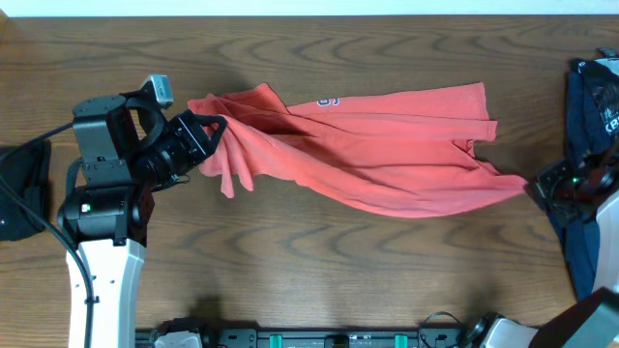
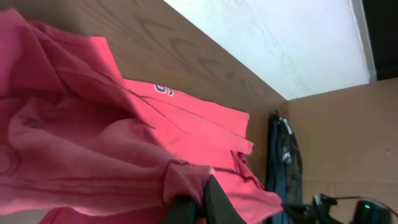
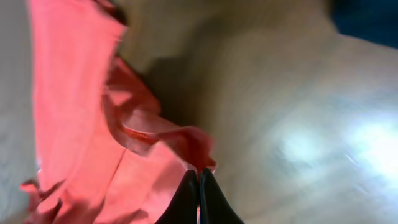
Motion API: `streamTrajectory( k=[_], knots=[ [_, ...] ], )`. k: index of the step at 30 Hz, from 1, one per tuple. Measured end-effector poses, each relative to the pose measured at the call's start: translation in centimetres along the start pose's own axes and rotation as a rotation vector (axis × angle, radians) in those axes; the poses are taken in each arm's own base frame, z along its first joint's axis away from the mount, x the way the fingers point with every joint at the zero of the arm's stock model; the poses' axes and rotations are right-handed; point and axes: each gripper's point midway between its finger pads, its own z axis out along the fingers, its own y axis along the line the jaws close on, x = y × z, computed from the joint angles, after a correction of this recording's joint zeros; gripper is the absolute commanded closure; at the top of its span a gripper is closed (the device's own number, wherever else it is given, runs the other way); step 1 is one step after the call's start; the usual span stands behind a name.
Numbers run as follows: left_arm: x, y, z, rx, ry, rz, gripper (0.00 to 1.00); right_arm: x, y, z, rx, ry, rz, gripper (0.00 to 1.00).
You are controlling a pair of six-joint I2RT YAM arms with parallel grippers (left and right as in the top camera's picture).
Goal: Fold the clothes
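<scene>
The coral-red T-shirt [image 1: 377, 145] is stretching across the middle of the table [image 1: 319, 261] between both arms, with a scrap of its chest lettering [image 1: 329, 101] showing at the far edge. The left gripper [image 1: 211, 130] is pinching the bunched left end, its jaws clenched on the cloth. The right gripper [image 1: 534, 186] is gripping the pointed right corner, its jaws clamped shut on the fabric. A navy printed shirt [image 1: 590, 106] is lying at the table's right edge and a small black garment [image 1: 21, 188] at its left edge.
</scene>
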Motion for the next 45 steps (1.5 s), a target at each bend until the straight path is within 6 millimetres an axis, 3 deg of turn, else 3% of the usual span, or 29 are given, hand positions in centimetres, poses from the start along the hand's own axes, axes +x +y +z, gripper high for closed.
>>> streamTrajectory(
  k=[10,17,34,35,36,37,38,41,43,45],
  knots=[
    [-0.1,0.3,0.1,-0.015,-0.003,0.051,0.94,2.5,-2.9,-0.7,0.142,0.072,0.081,0.99],
    [1.6,2.0,0.0,-0.085,0.057,0.04,0.94,4.1,-4.6,-1.2,0.232,0.121,0.145,0.99],
    [1.6,3.0,-0.1,-0.137,0.053,0.052,0.94,3.1,-5.2,-1.2,0.266,0.059,0.221,0.98],
    [1.6,3.0,-0.1,-0.137,0.053,0.052,0.94,3.1,-5.2,-1.2,0.269,0.057,0.222,0.82],
    [1.6,3.0,-0.1,-0.137,0.053,0.052,0.94,3.1,-5.3,-1.2,0.271,0.055,0.228,0.5],
    [1.6,3.0,-0.1,-0.137,0.052,0.052,0.94,3.0,-5.3,-1.3,0.275,0.052,0.229,0.28],
    [1.6,3.0,-0.1,-0.137,0.052,0.052,0.94,2.9,-5.3,-1.3,0.275,0.048,0.219,0.16],
    [1.6,3.0,-0.1,-0.136,0.051,0.053,0.94,2.3,-5.1,-1.2,0.262,0.031,0.179,0.2],
    [1.5,3.0,-0.1,-0.137,0.05,0.054,0.94,2.0,-5.0,-1.1,0.257,0.02,0.163,0.15],
    [1.5,3.0,-0.1,-0.138,0.049,0.054,0.94,1.6,-4.8,-1.1,0.25,0.006,0.136,0.21]
  ],
)
